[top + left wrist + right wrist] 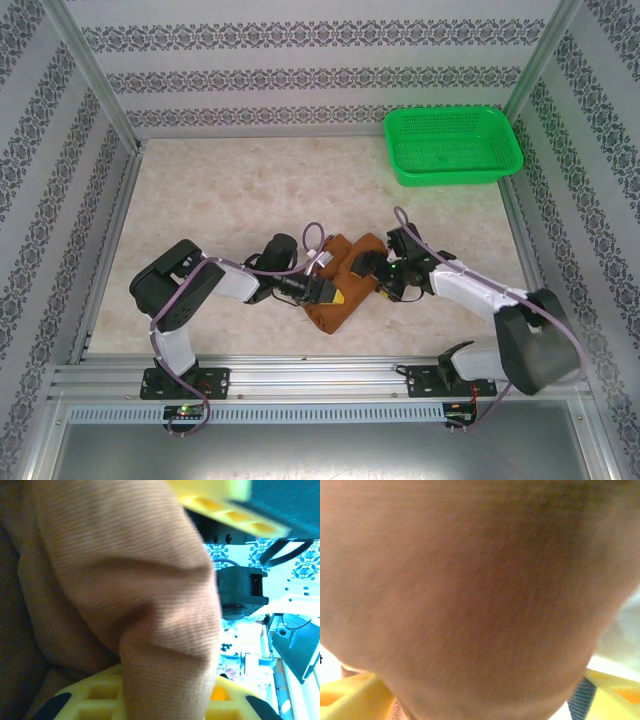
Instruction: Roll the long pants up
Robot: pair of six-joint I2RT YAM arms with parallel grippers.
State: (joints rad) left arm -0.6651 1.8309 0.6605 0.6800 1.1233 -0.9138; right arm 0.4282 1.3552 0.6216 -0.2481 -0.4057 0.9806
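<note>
Found: pants bundled by near edge of table. The left tool pinches a fold. The right tool is buried in cloth, not yet gripping. Recommend: keep both ends level, roll tight.

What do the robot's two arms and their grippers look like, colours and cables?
The left arm and right arm have white links between bulky black joint housings, with pale lilac cables looping alongside. Their fingers are yellow plastic with moulded pockets.

No readable text, label or number appears anywhere.
</note>
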